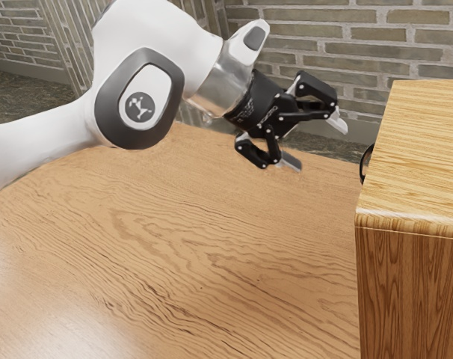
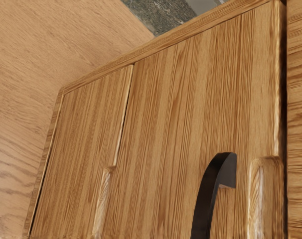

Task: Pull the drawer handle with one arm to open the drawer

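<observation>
Hovering above the wooden table (image 1: pixel 174 239), the gripper (image 1: pixel 316 143) has its fingers spread apart, holding nothing, just short of the cabinet (image 1: pixel 413 187). The dark curved drawer handle (image 2: pixel 218 172) is untouched. The drawer front (image 2: pixel 191 99) seems flush, so reaching, grasping and pulling are all left.

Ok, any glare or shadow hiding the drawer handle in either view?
Exterior view: a pale sheen on the table at lower left, far from the handle, a dark sliver at the edge of the cabinet. Wrist view: evenly lit cabinet front, no glare; the black handle contrasts strongly.
</observation>
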You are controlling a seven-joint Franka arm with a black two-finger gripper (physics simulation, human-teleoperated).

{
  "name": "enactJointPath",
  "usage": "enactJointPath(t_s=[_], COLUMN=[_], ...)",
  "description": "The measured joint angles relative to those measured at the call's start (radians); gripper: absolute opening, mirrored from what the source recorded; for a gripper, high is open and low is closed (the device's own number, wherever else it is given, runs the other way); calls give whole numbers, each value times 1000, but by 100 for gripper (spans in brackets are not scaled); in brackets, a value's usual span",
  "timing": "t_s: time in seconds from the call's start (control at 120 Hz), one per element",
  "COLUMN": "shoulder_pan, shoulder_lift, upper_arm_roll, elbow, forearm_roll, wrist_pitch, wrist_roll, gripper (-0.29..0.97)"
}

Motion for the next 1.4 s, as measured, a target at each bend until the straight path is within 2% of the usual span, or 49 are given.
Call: enactJointPath(t_s=[0.167, 0.408, 0.467, 0.558, 0.658, 1.125, 1.4], shoulder_pan=[-1, -16, -76, -252, -317, -410, -415], shoulder_lift=[38, 36, 23, -8, -20, -75, -77], upper_arm_roll=[-20, 27, 80, 231, 276, 340, 353], elbow=[66, 89, 92, 123, 141, 146, 140], forearm_roll=[-2, 3, 4, 7, 10, 38, 42], wrist_pitch=[-138, -214, -213, -206, -196, -168, -154], wrist_roll=[-30, -58, -62, -66, -70, -82, -86], gripper=[67, 67, 67, 67, 67, 67, 67])
